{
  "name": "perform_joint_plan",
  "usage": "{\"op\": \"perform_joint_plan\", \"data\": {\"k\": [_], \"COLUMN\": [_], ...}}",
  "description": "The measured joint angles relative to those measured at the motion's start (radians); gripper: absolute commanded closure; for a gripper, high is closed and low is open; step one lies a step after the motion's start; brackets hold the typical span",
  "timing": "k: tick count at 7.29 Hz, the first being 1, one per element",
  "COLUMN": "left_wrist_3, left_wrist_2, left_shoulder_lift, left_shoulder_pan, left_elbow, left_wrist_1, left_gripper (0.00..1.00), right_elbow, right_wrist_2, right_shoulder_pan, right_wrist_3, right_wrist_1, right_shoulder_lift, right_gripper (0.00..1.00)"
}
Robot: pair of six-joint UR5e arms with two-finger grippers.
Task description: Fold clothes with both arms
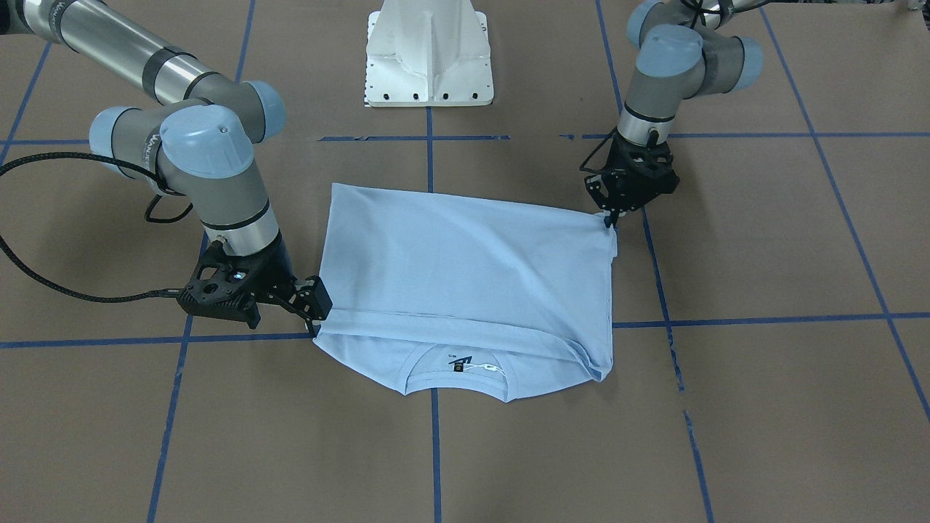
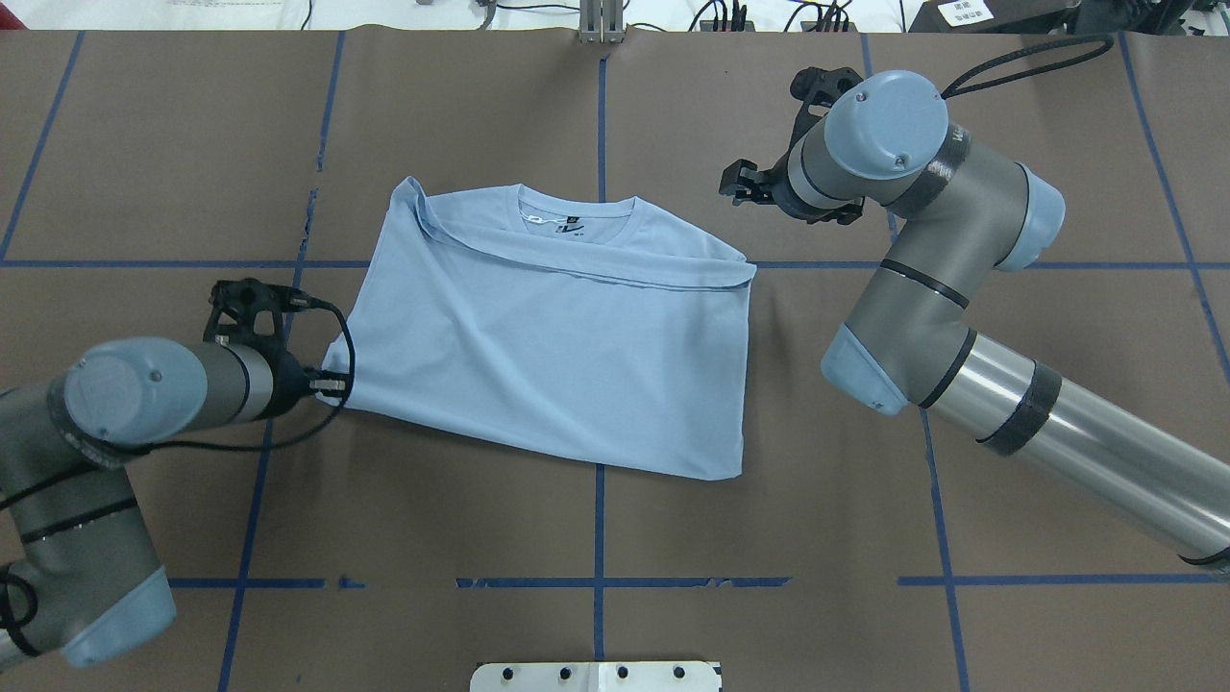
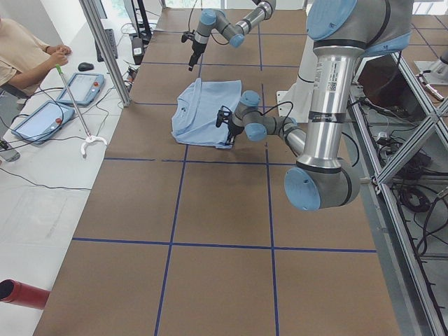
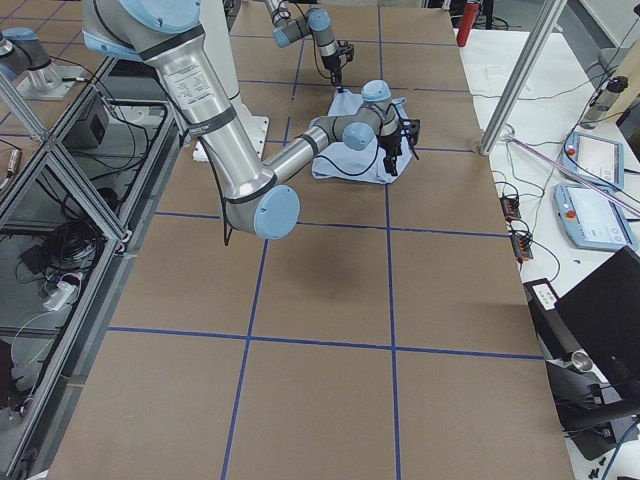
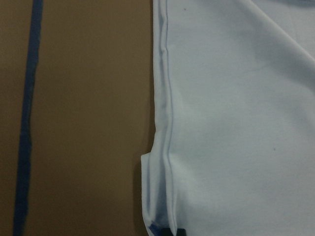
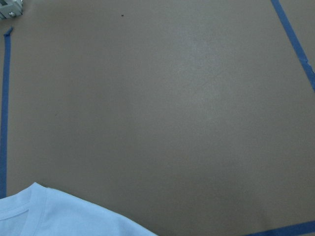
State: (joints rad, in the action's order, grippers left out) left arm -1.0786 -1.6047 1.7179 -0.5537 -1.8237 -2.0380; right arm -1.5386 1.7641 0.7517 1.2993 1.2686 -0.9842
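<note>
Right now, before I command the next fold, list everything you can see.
shirt: one, light blue, folded over, mid-table, collar away from the robot
table: one, brown, under everything
tape lines: several, blue, gridding the table
base: one, white, at the table's robot-side edge
bench: one, white, along the table's far side
pendants: two, blue-grey, on the bench
cylinder: one, red, at the bench's end
person: one, seated at the bench
left arm, right arm: two, silver-grey with light blue caps, flanking the shirt
left gripper: one, black, shut on a shirt corner
right gripper: one, black, open, clear of the shirt
</note>
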Motion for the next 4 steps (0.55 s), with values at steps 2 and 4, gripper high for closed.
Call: {"op": "perform_joint_plan", "data": {"k": [2,4], "left_wrist_3": [0.17,0.269], "left_wrist_2": [-0.002,-0.002], "left_shoulder_lift": [0.145,0.372], "left_shoulder_pan": [-0.174,-0.3], "left_elbow": [0.218,0.574], "left_wrist_1": [-0.016,-0.138], "left_gripper": [1.0,1.0], "right_elbow": [0.0,0.0], "right_wrist_2": [0.0,-0.002], "right_shoulder_pan": [0.0,0.0], "right_wrist_3": [0.0,0.002], "right_wrist_1": [0.001,0.0], "right_shoulder_lift": [0.0,0.0], "right_gripper": [0.0,0.0]}}
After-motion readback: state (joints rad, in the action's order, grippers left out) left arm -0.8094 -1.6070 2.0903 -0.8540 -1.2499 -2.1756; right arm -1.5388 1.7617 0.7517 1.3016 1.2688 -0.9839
